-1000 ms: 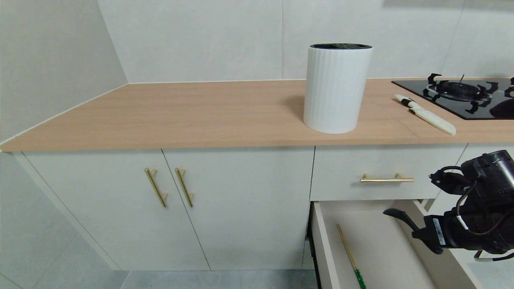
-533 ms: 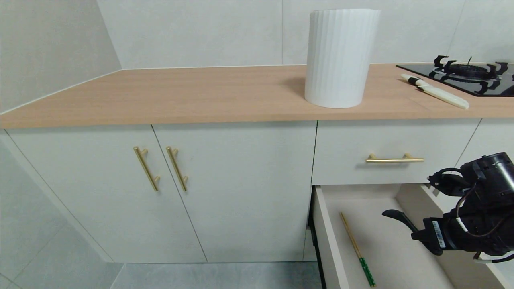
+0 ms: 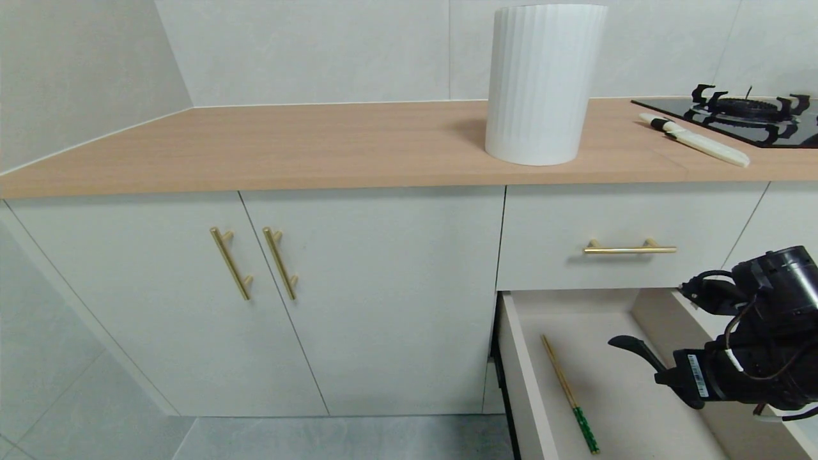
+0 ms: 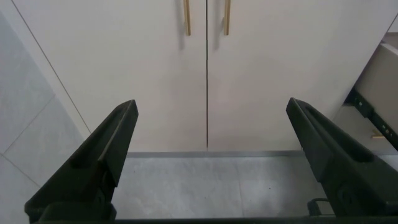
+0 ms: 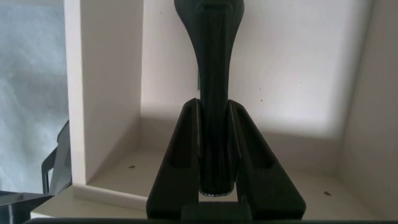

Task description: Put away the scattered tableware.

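Note:
A pair of wooden chopsticks (image 3: 569, 395) with green ends lies inside the open lower drawer (image 3: 521, 377). On the wooden counter (image 3: 307, 144) a white-bladed knife (image 3: 693, 139) lies next to the hob. My right gripper (image 3: 629, 345) hovers above the drawer's right half, to the right of the chopsticks and apart from them. Its fingers (image 5: 214, 93) are closed with a dark object between them, over the pale drawer floor (image 5: 298, 74). My left gripper (image 4: 208, 162) is open, held low in front of the cabinet doors (image 4: 155, 74).
A tall white ribbed container (image 3: 543, 83) stands on the counter above the drawers. A black gas hob (image 3: 741, 108) is at the far right. The upper drawer with a gold handle (image 3: 629, 249) is closed. Two cabinet doors with gold handles (image 3: 255, 262) are on the left.
The head camera has dropped, so the counter sits higher in view and more of the open drawer shows. The right gripper has come down relative to the drawer, and the chopsticks keep their place in it.

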### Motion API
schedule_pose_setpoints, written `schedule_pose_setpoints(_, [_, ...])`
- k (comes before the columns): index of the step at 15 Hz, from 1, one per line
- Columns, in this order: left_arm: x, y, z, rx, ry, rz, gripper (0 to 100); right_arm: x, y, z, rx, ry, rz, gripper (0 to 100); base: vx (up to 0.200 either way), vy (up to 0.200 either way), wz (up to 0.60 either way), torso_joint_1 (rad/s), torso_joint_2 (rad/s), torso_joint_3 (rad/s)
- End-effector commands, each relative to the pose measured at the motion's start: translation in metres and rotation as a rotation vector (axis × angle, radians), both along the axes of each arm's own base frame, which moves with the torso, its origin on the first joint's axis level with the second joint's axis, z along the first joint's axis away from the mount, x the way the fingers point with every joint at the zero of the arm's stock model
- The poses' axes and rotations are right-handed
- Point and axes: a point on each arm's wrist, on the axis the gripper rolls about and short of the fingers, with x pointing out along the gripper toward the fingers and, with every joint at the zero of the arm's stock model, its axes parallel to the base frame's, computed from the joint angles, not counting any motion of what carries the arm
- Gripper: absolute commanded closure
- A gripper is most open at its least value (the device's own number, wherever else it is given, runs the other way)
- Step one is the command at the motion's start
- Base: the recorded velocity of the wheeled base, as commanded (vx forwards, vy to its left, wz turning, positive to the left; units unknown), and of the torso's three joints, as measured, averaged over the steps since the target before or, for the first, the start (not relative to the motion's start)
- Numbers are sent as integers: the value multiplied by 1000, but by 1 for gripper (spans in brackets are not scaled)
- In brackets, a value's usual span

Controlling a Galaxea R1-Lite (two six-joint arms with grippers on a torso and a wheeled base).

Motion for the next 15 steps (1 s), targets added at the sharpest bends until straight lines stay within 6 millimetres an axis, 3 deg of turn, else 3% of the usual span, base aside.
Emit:
schedule_pose_setpoints(1, [0,0,0,0,1,1,0,3,1,-4,-11,17,-3,100,0,0,0,0,0,0])
schedule_pose_setpoints(5, [0,0,0,0,1,1,0,24,4,-33,-66,50,-27,100,0,0,0,0,0,0])
schedule_pose_setpoints(15, [0,0,0,0,1,0,0,64,11,-135,-93,-61,-98,100,0,0,0,0,0,0])
